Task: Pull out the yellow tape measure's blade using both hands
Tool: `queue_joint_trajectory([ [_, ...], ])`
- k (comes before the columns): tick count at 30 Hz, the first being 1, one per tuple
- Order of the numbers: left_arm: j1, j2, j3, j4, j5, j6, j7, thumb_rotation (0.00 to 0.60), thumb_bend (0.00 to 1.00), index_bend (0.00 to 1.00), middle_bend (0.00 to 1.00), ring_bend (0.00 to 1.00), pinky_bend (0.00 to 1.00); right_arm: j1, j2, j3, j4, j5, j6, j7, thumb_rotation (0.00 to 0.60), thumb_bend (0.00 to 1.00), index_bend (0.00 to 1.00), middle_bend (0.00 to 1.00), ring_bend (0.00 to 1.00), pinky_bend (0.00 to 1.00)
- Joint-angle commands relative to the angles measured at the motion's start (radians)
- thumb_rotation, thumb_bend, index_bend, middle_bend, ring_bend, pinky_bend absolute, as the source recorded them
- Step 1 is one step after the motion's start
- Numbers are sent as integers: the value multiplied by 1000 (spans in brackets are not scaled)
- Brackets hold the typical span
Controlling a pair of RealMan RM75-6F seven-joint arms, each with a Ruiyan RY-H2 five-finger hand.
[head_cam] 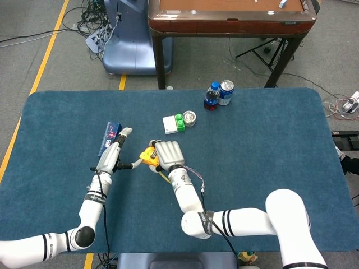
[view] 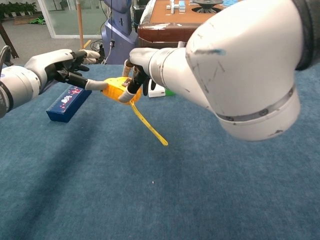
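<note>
My right hand [head_cam: 168, 152] [view: 142, 62] grips the yellow tape measure [head_cam: 148, 156] [view: 117, 89] from its right side and holds it a little over the blue table. A short yellow strap [view: 150, 129] [head_cam: 164, 175] hangs from the case, slanting down to the right with its tip free. To the left, my left hand [head_cam: 112, 157] [view: 60, 67] has its fingers apart, and one outstretched fingertip [view: 95, 84] touches the left side of the case. It grips nothing that I can see.
A dark blue box [head_cam: 109, 137] [view: 67, 102] lies just left of my left hand. Further back are a white block [head_cam: 170, 124], a green block [head_cam: 179, 121], a round tin [head_cam: 189, 117], a bottle [head_cam: 212, 95] and a can [head_cam: 226, 92].
</note>
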Motion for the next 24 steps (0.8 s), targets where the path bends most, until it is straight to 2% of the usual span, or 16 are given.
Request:
queue_joint_trajectory([
  [1, 0, 0, -1, 3, -1, 2, 2, 600, 219, 0, 0, 0, 0, -3, 1, -1, 0, -3, -1, 3, 600, 804, 566, 586, 485, 308],
  [24, 5, 19, -12, 24, -26, 18, 20, 600, 219, 5, 0, 0, 0, -24, 24, -8, -32, -16, 0, 11, 600, 807, 574, 595, 493, 308],
])
